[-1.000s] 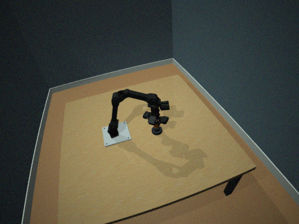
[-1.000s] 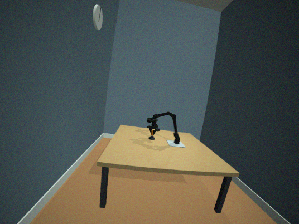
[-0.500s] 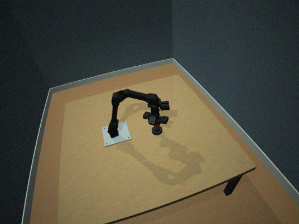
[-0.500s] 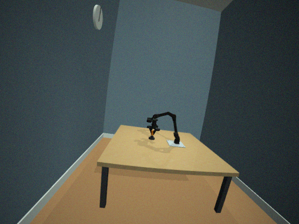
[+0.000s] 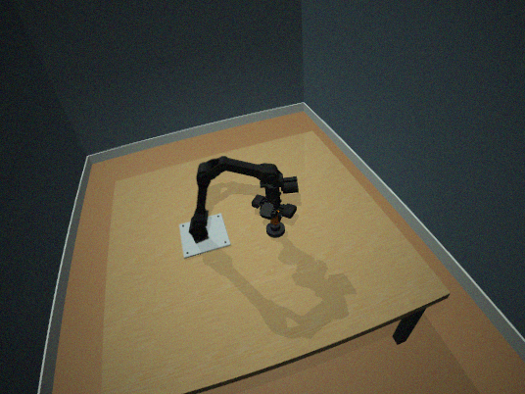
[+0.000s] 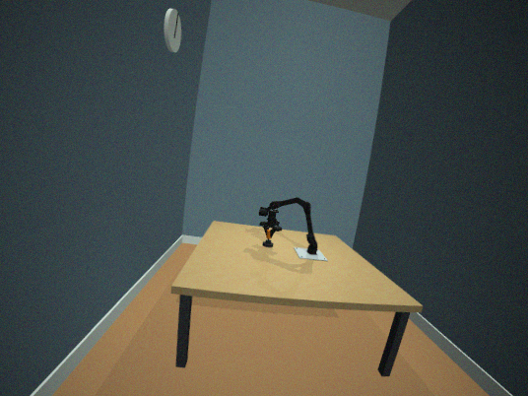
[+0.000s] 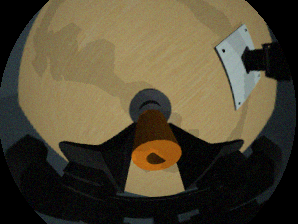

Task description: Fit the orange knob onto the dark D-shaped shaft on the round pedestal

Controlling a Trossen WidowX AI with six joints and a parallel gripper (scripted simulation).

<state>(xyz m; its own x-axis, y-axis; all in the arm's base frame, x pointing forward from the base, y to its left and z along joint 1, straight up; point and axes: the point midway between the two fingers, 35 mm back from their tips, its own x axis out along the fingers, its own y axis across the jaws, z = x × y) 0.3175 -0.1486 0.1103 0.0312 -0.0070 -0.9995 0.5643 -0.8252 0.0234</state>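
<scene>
The orange knob [image 5: 275, 221] [image 6: 269, 233] [image 7: 156, 145] stands roughly upright, straight above the round dark pedestal [image 5: 281, 232] [image 6: 267, 244] [image 7: 136, 107]. My gripper [image 5: 275, 219] [image 6: 269, 236] [image 7: 152, 125] is shut on the knob, with one finger on each side of it. In the wrist view the knob's top face and dark hole with a flat side show. Its lower end overlaps the pedestal's middle. The dark shaft is hidden behind or inside the knob, and its flat side cannot be seen. A short dark part shows between knob and pedestal base; whether the knob touches it is too small to tell.
The arm's white base plate [image 5: 215, 243] [image 6: 320, 257] [image 7: 234, 75] lies on the wooden table [image 5: 162, 304] [image 6: 236, 281] [image 7: 185, 65] to one side of the pedestal. The arm arches over from it. Shadows of the arm fall across the table.
</scene>
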